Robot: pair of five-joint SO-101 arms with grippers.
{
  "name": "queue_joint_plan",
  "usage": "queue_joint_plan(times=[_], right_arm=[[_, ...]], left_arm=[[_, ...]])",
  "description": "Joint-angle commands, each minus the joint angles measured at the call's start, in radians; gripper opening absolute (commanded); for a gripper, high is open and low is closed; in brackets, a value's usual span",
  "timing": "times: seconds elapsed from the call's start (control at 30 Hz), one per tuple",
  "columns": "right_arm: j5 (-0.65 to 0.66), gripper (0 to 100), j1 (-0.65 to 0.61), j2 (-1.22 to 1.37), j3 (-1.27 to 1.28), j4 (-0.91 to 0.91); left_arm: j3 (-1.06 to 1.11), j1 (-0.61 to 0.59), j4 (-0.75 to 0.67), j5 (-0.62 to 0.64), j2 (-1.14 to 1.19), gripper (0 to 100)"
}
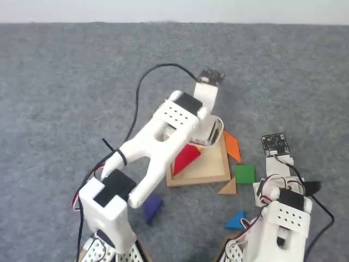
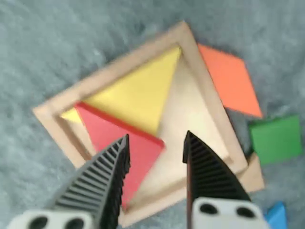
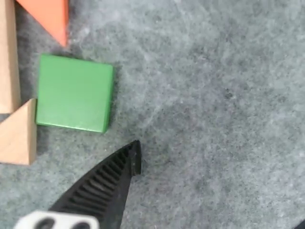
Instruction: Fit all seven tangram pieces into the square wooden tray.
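Left claw (image 2: 156, 137) — agape, empty — above the red triangle (image 2: 112, 131) in the wooden tray (image 2: 114, 71)

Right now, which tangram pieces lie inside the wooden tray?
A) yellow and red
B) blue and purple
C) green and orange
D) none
A: the yellow triangle and red triangle lie inside the tray; the green square and orange piece sit outside it.

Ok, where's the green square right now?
In the high view the green square lies on the carpet just right of the tray, between the orange piece and the wooden triangle.
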Motion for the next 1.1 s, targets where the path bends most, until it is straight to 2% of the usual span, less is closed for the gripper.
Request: queue_joint_plan(times=[0.0, 0.2, 0.47, 0.6, 0.87, 1.07], right_arm=[[0.009, 53.3, -0.008, -0.015, -0.005, -0.018], [0.009, 53.3, -0.008, -0.015, -0.005, -0.018], [0.009, 53.3, -0.008, -0.015, -0.005, -0.018], [0.009, 53.3, -0.008, -0.015, -0.005, -0.018], [0.009, 53.3, -0.008, -0.015, -0.005, -0.018], [0.009, 53.3, -0.008, -0.015, -0.005, -0.018]], left_arm=[[-0.058, -0.081, -0.094, -0.107, 0.009, 18], [-0.061, -0.106, -0.161, -0.242, 0.115, 18], [-0.048, -0.181, -0.074, -0.253, 0.126, 18], [0.018, -0.203, -0.072, -0.272, 0.06, 18], [0.186, -0.209, -0.169, -0.331, -0.072, 14], [0.291, -0.298, -0.152, -0.381, -0.313, 13]])
